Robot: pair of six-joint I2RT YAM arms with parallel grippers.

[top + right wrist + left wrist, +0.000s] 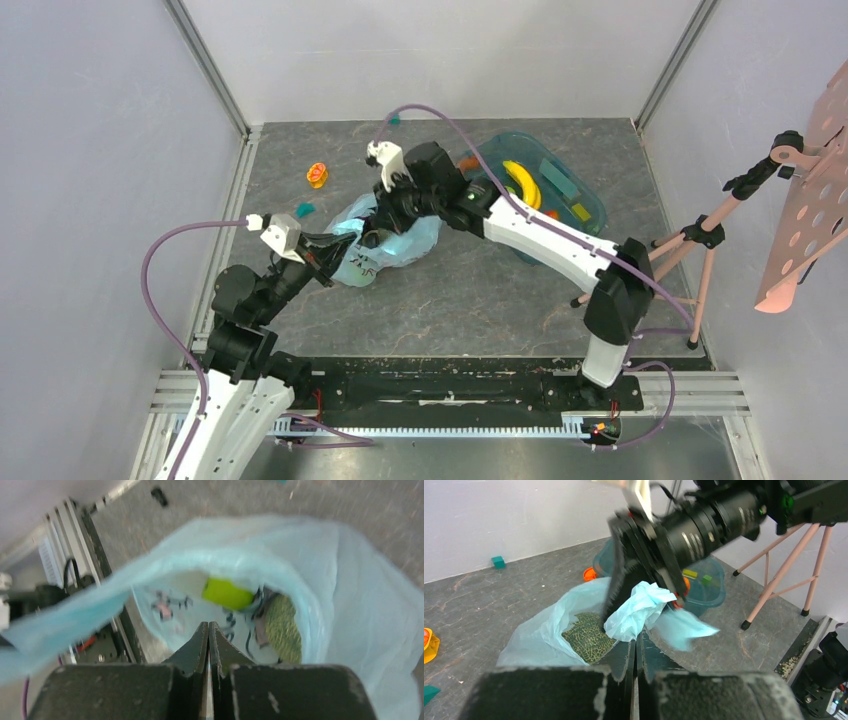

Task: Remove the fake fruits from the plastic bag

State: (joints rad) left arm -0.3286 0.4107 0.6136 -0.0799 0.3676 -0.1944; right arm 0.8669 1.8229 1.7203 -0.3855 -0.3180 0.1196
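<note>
Film of the plastic bag (395, 245), at the middle of the tabletop (450, 300), veils its load from above; the right wrist view looks into its mouth at a green apple (227, 593) and netted melon (284, 627). Right pincer (208, 626), pressed together, bunches bag film in the left wrist view. Left pincer (635, 647) is pressed together at the bag's 8 o'clock edge. Teal tray (590, 205) sits at 2 o'clock.

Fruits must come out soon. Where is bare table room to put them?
Widest bare table between the plastic bag, the right arm and the near rail. Another strip along the far wall, behind the orange toy. Crowded: around the bag and in the teal tray.
</note>
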